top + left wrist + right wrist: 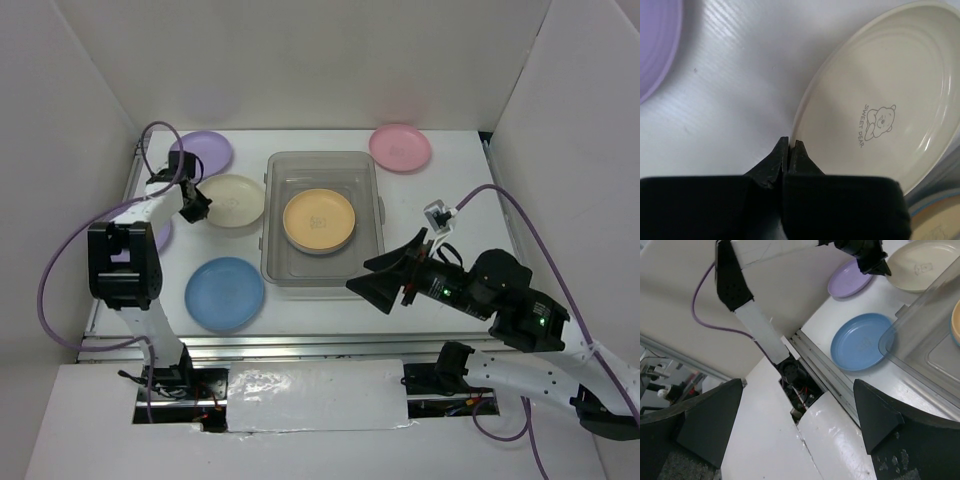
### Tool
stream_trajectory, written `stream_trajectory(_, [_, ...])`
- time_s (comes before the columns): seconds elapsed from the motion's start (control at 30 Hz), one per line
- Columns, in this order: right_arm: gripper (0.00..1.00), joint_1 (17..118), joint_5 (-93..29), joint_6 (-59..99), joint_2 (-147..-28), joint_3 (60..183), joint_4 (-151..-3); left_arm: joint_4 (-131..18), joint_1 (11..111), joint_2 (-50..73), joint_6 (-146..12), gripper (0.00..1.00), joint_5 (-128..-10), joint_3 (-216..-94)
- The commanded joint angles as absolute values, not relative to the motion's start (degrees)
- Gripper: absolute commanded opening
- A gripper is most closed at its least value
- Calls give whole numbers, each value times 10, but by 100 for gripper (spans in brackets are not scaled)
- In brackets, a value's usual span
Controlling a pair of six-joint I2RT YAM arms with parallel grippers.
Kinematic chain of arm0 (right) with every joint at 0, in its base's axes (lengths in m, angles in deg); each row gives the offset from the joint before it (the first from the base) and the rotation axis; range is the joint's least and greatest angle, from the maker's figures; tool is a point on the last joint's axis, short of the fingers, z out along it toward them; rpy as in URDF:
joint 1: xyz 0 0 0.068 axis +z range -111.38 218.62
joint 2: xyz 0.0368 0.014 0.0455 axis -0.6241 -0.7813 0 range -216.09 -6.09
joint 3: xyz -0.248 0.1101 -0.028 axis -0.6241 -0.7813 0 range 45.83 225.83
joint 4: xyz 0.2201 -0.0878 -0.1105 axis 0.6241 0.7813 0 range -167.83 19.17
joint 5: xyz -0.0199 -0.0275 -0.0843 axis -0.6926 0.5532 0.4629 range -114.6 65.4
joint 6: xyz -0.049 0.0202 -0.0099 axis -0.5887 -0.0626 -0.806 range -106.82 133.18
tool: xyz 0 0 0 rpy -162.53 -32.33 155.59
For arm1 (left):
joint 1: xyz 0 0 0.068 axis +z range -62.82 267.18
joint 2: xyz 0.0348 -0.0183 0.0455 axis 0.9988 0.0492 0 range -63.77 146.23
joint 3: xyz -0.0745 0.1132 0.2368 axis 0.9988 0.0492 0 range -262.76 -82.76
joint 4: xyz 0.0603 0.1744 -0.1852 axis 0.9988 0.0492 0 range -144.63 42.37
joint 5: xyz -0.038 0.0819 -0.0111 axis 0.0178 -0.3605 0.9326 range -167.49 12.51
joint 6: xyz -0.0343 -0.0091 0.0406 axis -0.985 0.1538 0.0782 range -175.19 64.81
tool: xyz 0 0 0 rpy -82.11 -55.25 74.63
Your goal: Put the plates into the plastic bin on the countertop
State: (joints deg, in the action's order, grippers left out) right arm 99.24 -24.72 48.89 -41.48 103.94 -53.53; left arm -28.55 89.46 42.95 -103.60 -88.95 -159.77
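Observation:
The clear plastic bin (pixel 276 262) stands mid-table with the orange-yellow plate (pixel 319 220) lying in it. The cream plate (pixel 238 200) lies just left of the bin. My left gripper (pixel 198 210) is at its left rim; in the left wrist view the gripper (pixel 790 143) is shut on the rim of the cream plate (pixel 880 100). My right gripper (pixel 385 277) is open and empty, hovering by the bin's front right corner. One lilac plate (pixel 208 150), the blue plate (pixel 225 293) and the pink plate (pixel 400 147) lie on the countertop. The pink plate is at the back, right of the bin.
A second lilac plate (pixel 164 234) is mostly hidden under the left arm. The right wrist view shows the open right gripper (pixel 798 385), the blue plate (pixel 860 341), the bin's corner (pixel 920 325) and the metal front rail (pixel 825 365). White walls enclose the countertop.

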Motion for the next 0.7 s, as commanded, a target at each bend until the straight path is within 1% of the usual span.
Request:
stream_trajectory(0.0, [100,998,-218,483,-410,1075,-523,-248,886,333,-1056,0,-942,-1620])
stream_trajectory(0.03, [100,998,-216,483,-409,1081,-519,-228,884,302,-1058,0,-950,-1643])
stream_trajectory(0.1, [100,998,-211,481,-407,1084,-515,-200,878,273,-1070,0,-1014,-1673])
stream_trajectory(0.13, [100,1000,-211,481,-406,1086,-514,-183,844,255,-1073,0,-1046,-1685])
stream_trajectory(0.2, [100,999,-201,481,-405,1087,-512,-184,816,213,-1059,0,-1077,-1709])
stream_trajectory(0.27, [100,1001,-190,480,-404,1089,-503,-196,805,196,-1030,0,-1047,-1723])
stream_trajectory(0.33, [100,998,-153,481,-405,1097,-484,-209,780,191,-1012,0,-989,-1723])
stream_trajectory(0.4, [100,1000,-116,479,-404,1103,-472,-246,745,188,-992,0,-933,-1707])
stream_trajectory(0.5, [100,997,-76,478,-402,1121,-438,-315,691,191,-983,0,-888,-1662])
stream_trajectory(0.53, [100,990,-55,481,-401,1129,-422,-325,679,207,-984,0,-875,-1651])
stream_trajectory(0.67, [100,962,-42,490,-393,1143,-384,-328,618,286,-971,0,-857,-1673])
